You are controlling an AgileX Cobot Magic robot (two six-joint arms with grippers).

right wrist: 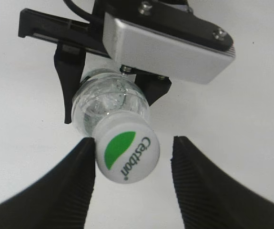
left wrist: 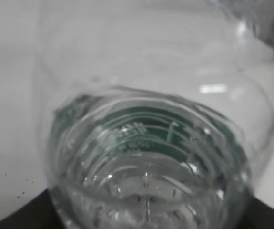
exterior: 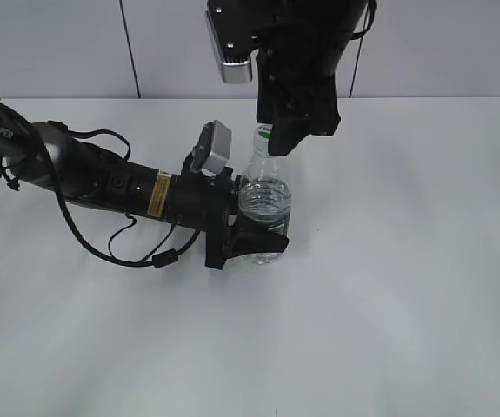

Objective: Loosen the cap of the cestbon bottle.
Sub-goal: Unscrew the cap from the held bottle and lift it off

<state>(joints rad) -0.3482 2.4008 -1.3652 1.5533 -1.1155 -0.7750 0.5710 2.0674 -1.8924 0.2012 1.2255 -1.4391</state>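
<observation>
Left gripper (exterior: 254, 228) clamps the bottle (exterior: 264, 208) upright on the table (exterior: 406, 304). Right gripper (right wrist: 129, 157) straddles the cap (right wrist: 127, 150), jaws apart, one pad (right wrist: 79, 171) touching. Step: gripping the cap. You'll need to centre, close, then twist.

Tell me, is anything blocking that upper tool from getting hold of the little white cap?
Nothing visible does. In the right wrist view, the right tool has its two dark ribbed fingers on either side of the small round white plastic cap. One finger looks to touch it; a bare gap remains at the other.
</observation>
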